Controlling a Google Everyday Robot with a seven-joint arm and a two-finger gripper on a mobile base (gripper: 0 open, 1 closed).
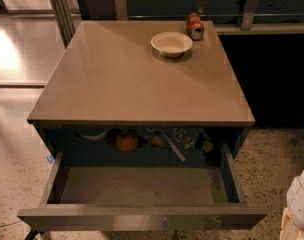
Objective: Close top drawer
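Top [127, 84]: tan, flat slab of the cabinet, roughly square.
Bowl [171, 43]: white, upright, on the top's far part, right of middle.
Can [194, 26]: red, near the top's far right corner, just beside the Bowl.
Floor [17, 149]: speckled, under the cabinet.
Gripper [298, 204]: lower right edge, above the Floor.

Setting: reads as an office break area or small kitchen corner; I can't be sure. Evidence: a tan-topped bench [117, 79] over a cabinet, carrying a white bowl [171, 44] and a soda can [194, 26]. The open top drawer [142, 218] is empty, with a round orange fruit [127, 142] and what look like snack packets [184, 136] behind it. Speckled terrazzo floor [267, 159], metal posts [59, 9] behind. My hand [298, 204] sits at lower right, beside the drawer front.
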